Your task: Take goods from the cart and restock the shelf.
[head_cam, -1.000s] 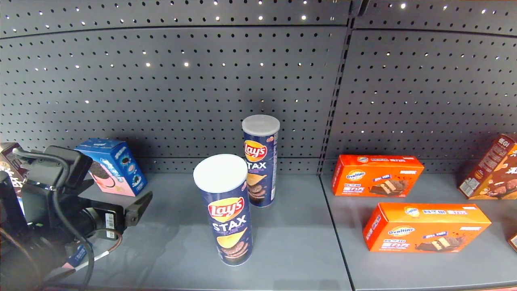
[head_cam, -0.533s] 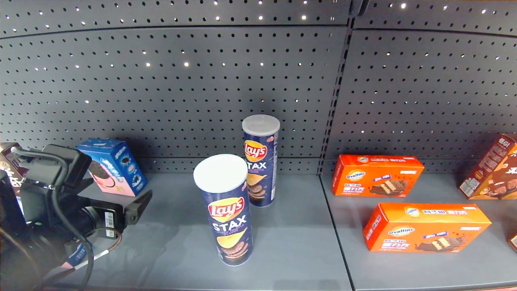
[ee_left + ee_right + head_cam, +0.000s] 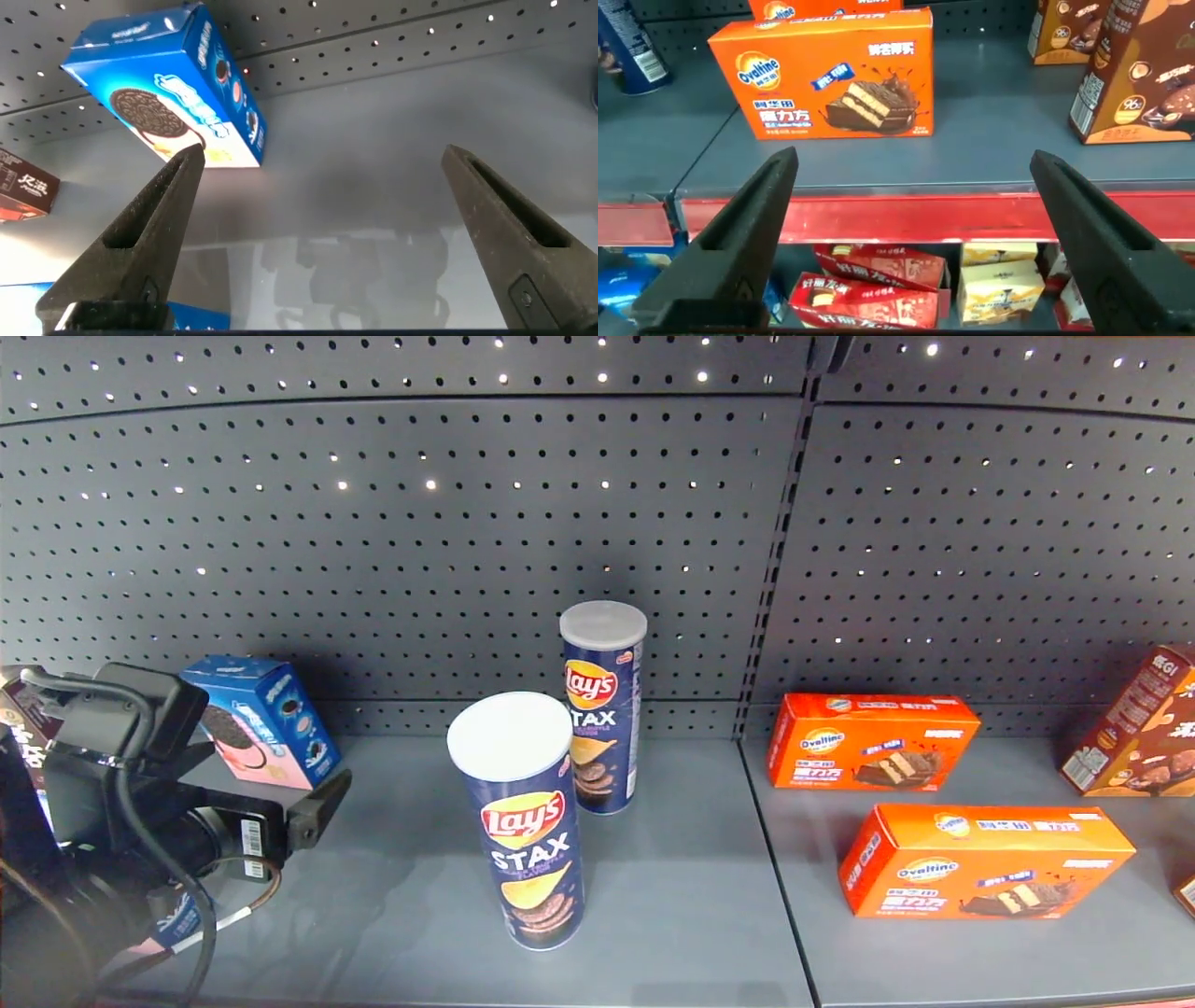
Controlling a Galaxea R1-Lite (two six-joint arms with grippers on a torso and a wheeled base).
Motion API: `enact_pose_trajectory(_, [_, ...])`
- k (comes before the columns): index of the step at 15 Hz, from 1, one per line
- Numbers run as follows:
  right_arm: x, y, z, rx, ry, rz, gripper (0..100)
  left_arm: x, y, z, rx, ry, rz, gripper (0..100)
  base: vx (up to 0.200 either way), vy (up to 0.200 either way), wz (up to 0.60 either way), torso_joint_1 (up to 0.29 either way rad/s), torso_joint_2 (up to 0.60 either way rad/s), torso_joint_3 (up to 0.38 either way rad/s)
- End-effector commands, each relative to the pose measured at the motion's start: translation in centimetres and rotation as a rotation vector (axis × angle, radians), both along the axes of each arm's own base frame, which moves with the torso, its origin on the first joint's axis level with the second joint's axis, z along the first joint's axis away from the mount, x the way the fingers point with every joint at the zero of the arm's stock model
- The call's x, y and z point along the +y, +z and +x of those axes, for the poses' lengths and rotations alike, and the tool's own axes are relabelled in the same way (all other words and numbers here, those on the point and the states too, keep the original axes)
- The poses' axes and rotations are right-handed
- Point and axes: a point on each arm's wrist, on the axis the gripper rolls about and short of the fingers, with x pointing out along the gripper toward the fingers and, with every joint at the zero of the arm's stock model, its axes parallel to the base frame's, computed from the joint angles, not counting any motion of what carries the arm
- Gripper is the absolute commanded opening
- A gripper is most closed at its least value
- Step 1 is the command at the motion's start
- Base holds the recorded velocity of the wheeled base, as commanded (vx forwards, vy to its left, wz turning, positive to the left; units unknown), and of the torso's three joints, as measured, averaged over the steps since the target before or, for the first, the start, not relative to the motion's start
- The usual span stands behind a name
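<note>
Grey metal shelf (image 3: 672,896), pegboard back (image 3: 373,541); two cylindrical chip cans (image 3: 527,840) upright; left claw (image 3: 322,155), right claw (image 3: 913,157) spread, empty.

Grey shelf (image 3: 681,915) carries two chip cans (image 3: 527,821), a blue box (image 3: 266,719) and orange boxes (image 3: 980,863).

Back panel (image 3: 420,569): dark grey perforated sheet, light shining through some holes.
Upright post (image 3: 780,569): slotted, between the two panels.
Blue cookie box (image 3: 261,719): far left on the shelf (image 3: 672,896), close to the back panel, turned at an angle.
Orange boxes: two lying flat in the right bay, one (image 3: 871,740) at the back, the other (image 3: 985,861) nearer the front, apart.
Brown box (image 3: 1134,728): far right.
Red rail (image 3: 906,219): along the shelf's front edge.
Lower packs (image 3: 868,280): red and pale yellow, below the rail.
</note>
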Motion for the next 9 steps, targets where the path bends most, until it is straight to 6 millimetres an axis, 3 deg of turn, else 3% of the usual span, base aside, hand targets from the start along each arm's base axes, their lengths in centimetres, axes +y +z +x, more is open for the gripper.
enact_pose_trajectory(1, [0.0, -0.03, -0.09, -0.01, 0.0, 0.0, 100, -0.03, 0.05, 0.1, -0.001, 0.0, 0.001, 100, 0.0, 0.0, 0.0, 0.0, 0.0, 0.0])
enact_pose_trajectory(7, [-0.03, -0.06, -0.08, -0.009, -0.015, -0.042, 100, -0.06, 0.24, 0.13, -0.008, -0.001, -0.001, 100, 0.0, 0.0, 0.0, 0.0, 0.0, 0.0])
enact_pose_trajectory(9, [-0.13, -0.82, -0.12, 0.079, -0.063, -0.088, 100, -0.13, -0.14, -0.05, 0.006, -0.007, 0.004, 100, 0.0, 0.0, 0.0, 0.0, 0.0, 0.0])
